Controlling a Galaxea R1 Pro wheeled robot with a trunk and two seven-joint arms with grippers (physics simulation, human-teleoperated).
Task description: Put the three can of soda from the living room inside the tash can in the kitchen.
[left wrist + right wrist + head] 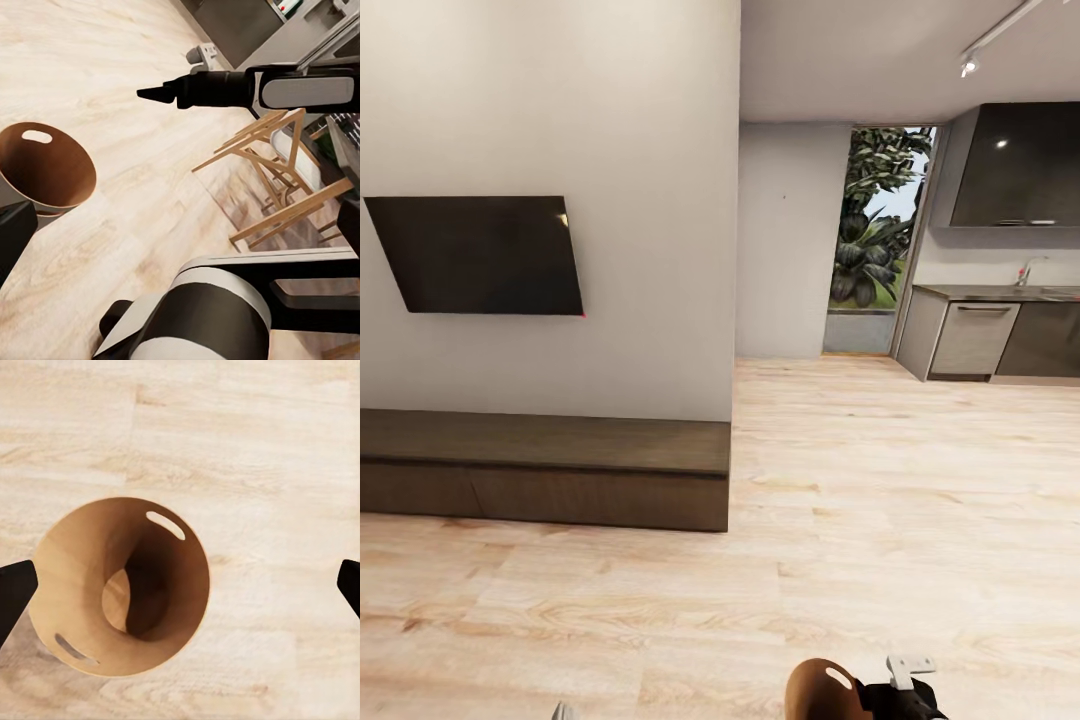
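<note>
The trash can (120, 589) is a round bin, glossy brown inside, with a slot near its rim, and nothing lies in it. My right gripper (180, 585) hangs over its mouth, open, with a black fingertip at each side edge of the right wrist view. In the head view the trash can (815, 690) sits at the bottom edge beside the right gripper (905, 695). The left wrist view has the trash can (45, 169) close to one finger of my open left gripper (180, 225), and the right gripper (161, 93) side-on above it. Whether the bin rests on the floor I cannot tell. The soda cans are out of view.
A dark TV (480, 255) hangs on the white wall above a low wooden console (540, 470). Light plank floor (880, 480) runs past the wall corner to kitchen cabinets (1000, 335) and a glass door (875, 230). A wooden chair frame (277, 172) stands close to my body.
</note>
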